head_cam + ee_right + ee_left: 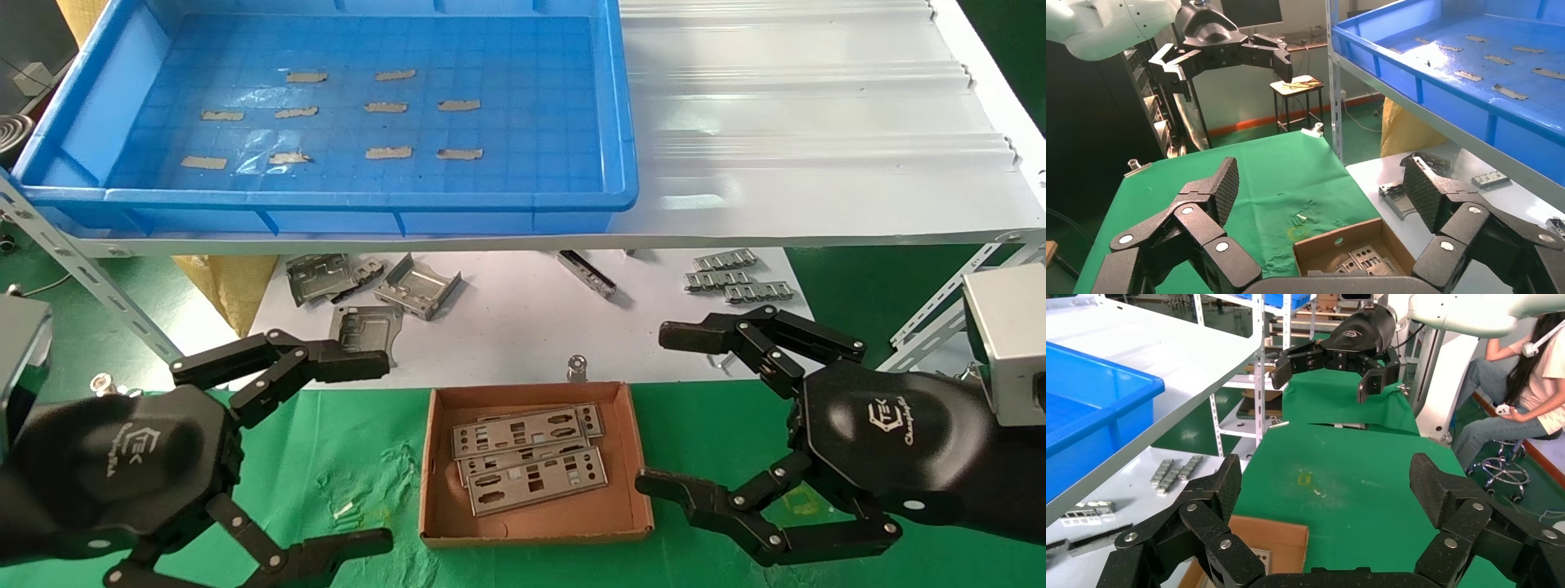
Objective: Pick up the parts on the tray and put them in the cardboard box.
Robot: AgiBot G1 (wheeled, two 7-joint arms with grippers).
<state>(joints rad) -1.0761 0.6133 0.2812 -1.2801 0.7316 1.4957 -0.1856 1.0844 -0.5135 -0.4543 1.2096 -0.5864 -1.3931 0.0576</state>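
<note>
Bright, even overhead light. Glare whitens the white sheet (817, 122) and glints on the tray (621, 106) floor. Soft shadows lie beneath the shelf; focus stays sharp.

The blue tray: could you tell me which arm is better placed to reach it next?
Probably left: the open left gripper sits nearer the tray than the open right gripper. But the tray shows only tape strips; the plates lie in the cardboard box.

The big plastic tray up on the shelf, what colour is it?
Bright blue; the head view shows it best.
</note>
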